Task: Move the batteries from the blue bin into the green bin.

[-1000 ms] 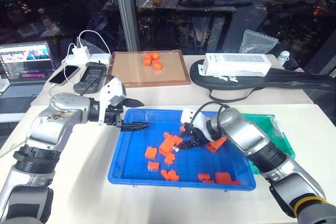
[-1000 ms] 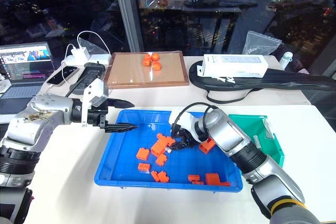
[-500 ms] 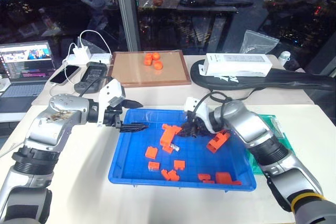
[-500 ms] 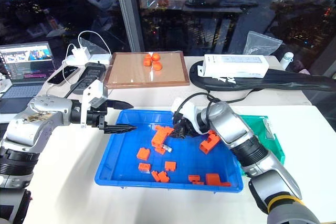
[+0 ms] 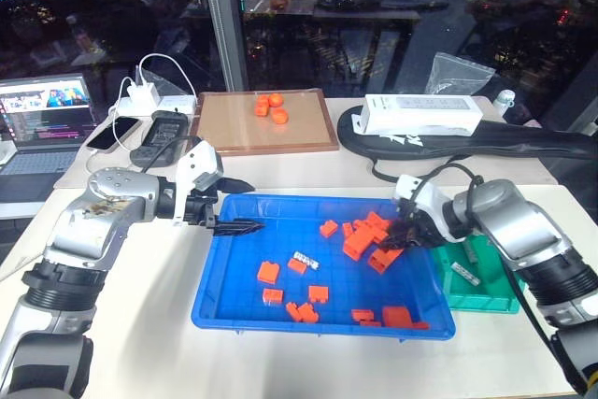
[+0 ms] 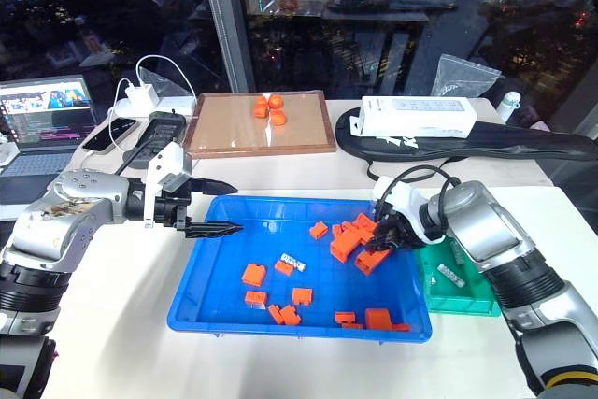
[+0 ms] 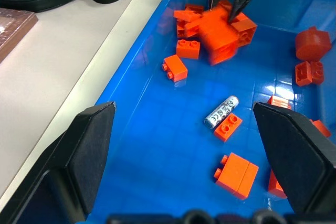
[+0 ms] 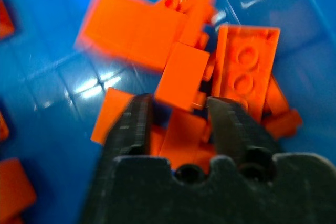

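Note:
The blue bin (image 5: 224, 301) lies mid-table, scattered with orange bricks. One battery (image 5: 305, 260) lies flat near its middle, beside a small brick, also seen as the battery (image 7: 221, 112). The green bin (image 5: 486, 301) stands against the blue bin's right end, with a battery (image 5: 464, 273) on its floor. My right gripper (image 5: 392, 236) is open, tips down on a heap of orange bricks (image 5: 363, 235) at the blue bin's right side; nothing is gripped between its fingers (image 8: 134, 124). My left gripper (image 5: 239, 226) hovers open over the blue bin's left rim, pointing right.
A wooden-framed board (image 5: 234, 133) carrying orange pieces lies behind the blue bin. To its right are a white box (image 5: 420, 116) and a black bag (image 5: 523, 142). A laptop (image 5: 42, 123), phones and a charger (image 5: 154, 133) sit at the back left.
My right gripper swept from the blue bin's middle to its right side. The orange brick heap shifted right with it, leaving the battery lying mid-bin. The left arm stayed still.

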You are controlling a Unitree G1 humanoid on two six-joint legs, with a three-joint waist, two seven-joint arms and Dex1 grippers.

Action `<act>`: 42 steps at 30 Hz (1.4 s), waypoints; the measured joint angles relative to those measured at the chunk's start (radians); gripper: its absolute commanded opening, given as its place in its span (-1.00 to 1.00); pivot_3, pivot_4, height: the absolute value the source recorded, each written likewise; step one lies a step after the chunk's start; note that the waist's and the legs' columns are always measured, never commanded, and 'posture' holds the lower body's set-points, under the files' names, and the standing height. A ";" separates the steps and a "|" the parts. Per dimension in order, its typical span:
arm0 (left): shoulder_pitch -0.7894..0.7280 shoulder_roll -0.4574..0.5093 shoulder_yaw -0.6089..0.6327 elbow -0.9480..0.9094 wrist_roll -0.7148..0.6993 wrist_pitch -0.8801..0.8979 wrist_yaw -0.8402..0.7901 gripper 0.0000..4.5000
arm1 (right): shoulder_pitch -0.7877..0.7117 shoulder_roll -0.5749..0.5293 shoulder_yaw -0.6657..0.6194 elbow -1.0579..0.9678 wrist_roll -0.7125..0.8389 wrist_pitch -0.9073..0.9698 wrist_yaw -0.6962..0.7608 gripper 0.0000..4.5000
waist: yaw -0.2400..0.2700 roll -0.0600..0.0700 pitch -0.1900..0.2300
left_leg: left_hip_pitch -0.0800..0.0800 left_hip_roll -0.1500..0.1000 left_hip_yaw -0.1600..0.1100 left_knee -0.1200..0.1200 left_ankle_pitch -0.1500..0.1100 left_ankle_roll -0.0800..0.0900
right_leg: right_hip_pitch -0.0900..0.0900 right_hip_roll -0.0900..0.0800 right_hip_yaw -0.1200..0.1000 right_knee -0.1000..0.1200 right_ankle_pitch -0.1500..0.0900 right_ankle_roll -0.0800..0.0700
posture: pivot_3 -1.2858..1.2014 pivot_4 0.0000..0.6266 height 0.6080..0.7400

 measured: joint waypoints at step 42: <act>0.002 -0.019 -0.004 0.007 -0.002 -0.004 -0.005 1.00 | -0.024 0.204 0.033 -0.179 0.004 0.017 -0.111 -0.88 | 0.006 -0.001 0.000 | -0.001 0.000 -0.001 0.000 0.000 0.000 | 0.000 0.000 -0.001 0.001 0.000 0.000 | 0.03 -0.52 1.00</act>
